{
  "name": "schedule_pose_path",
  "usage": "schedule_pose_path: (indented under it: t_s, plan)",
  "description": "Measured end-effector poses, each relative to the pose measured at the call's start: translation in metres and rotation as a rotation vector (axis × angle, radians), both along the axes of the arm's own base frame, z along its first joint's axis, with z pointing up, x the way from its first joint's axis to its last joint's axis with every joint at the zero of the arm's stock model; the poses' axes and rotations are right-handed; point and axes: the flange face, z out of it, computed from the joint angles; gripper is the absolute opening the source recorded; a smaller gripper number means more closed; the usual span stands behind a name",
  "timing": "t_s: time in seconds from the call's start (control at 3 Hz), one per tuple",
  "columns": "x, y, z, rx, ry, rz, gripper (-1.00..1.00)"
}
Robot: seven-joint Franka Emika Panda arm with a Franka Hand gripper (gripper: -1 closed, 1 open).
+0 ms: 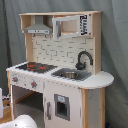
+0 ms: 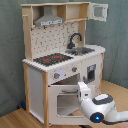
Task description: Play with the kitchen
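We see the kitchen (image 2: 62, 60) standing upright on the wood floor, oven door (image 2: 67, 100) hanging open. Our gripper (image 2: 81, 89) sits at that door's edge, likely to swing it; finger spread we cannot tell.
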Motion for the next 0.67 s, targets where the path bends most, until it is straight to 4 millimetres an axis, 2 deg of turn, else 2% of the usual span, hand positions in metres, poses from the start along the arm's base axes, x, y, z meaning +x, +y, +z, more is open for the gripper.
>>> schedule_pose_path:
  t_s: [0.33,0.67]
  plan:
    - [0.006,0.009,-0.014,-0.007,0.022,0.005,1.00]
    - [-0.002,0.038,0.001,-0.026,0.041,0.054,1.00]
